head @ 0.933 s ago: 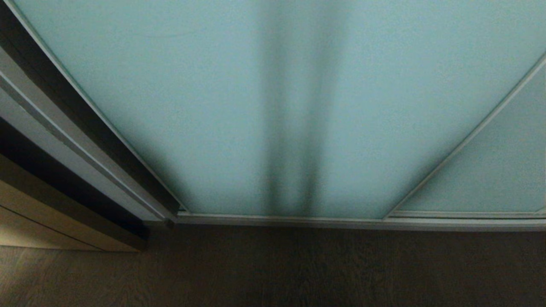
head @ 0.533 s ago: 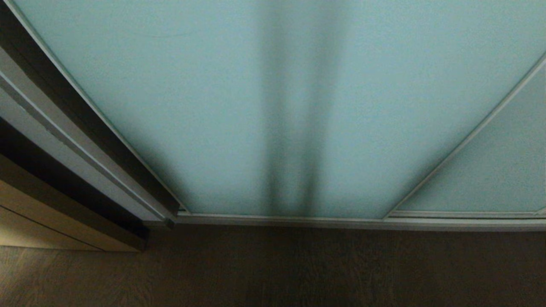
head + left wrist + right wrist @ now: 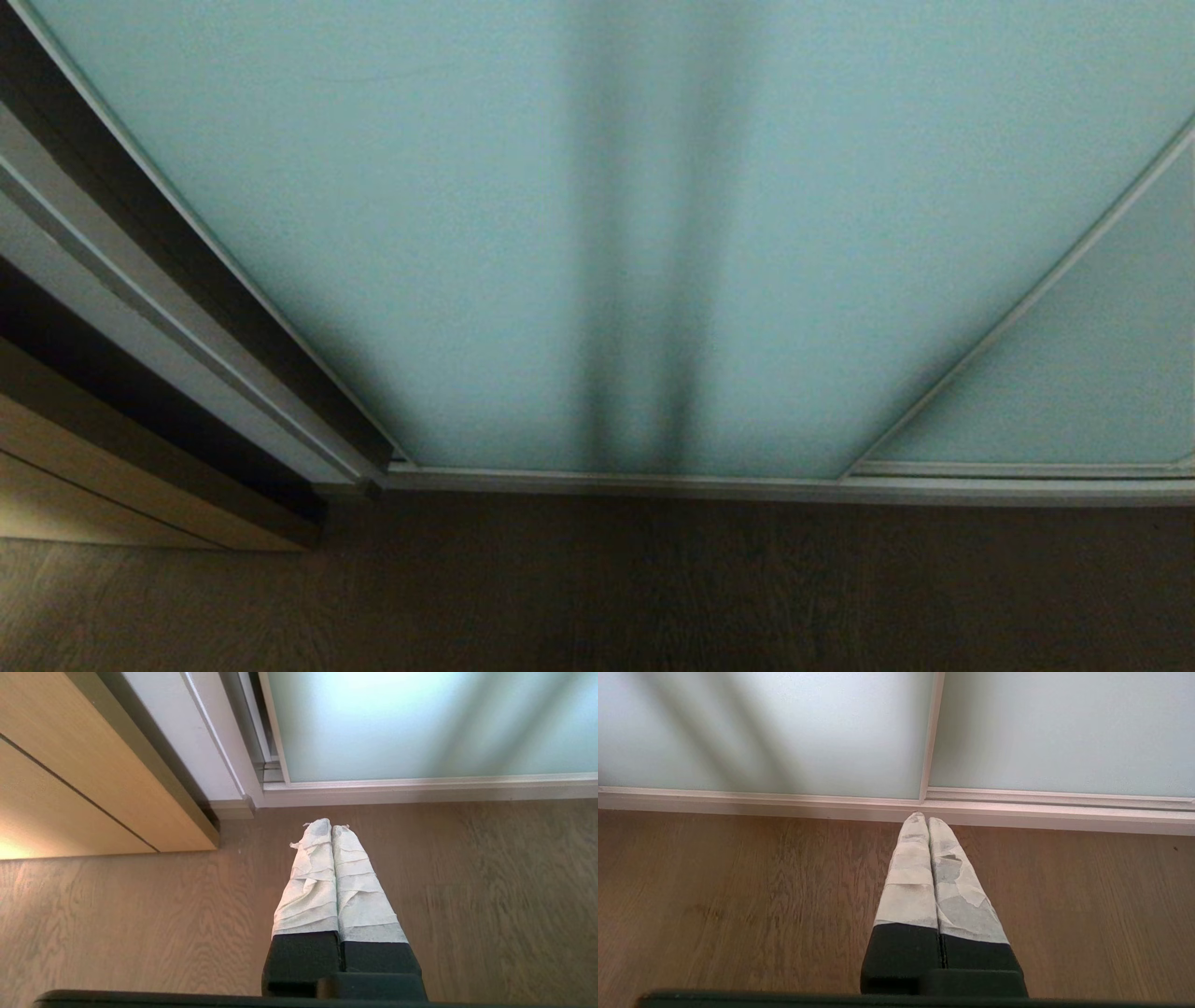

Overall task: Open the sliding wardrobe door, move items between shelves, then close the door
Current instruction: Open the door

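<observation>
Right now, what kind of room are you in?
Probably a bedroom or dressing area at home: a frosted glass sliding wardrobe door, a wood floor, and a light wooden cabinet beside it.

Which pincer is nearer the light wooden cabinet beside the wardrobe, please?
Left. The left pincer hangs shut over the wood floor, just off the light wooden cabinet's corner. The right pincer, also shut, hangs where the frosted glass sliding door meets its twin panel, no cabinet in view.

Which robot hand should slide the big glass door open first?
Probably the left gripper. It hangs shut over the floor near the sliding wardrobe door's free edge by the wall post. The right gripper, also shut, hangs by the twin panel.
</observation>
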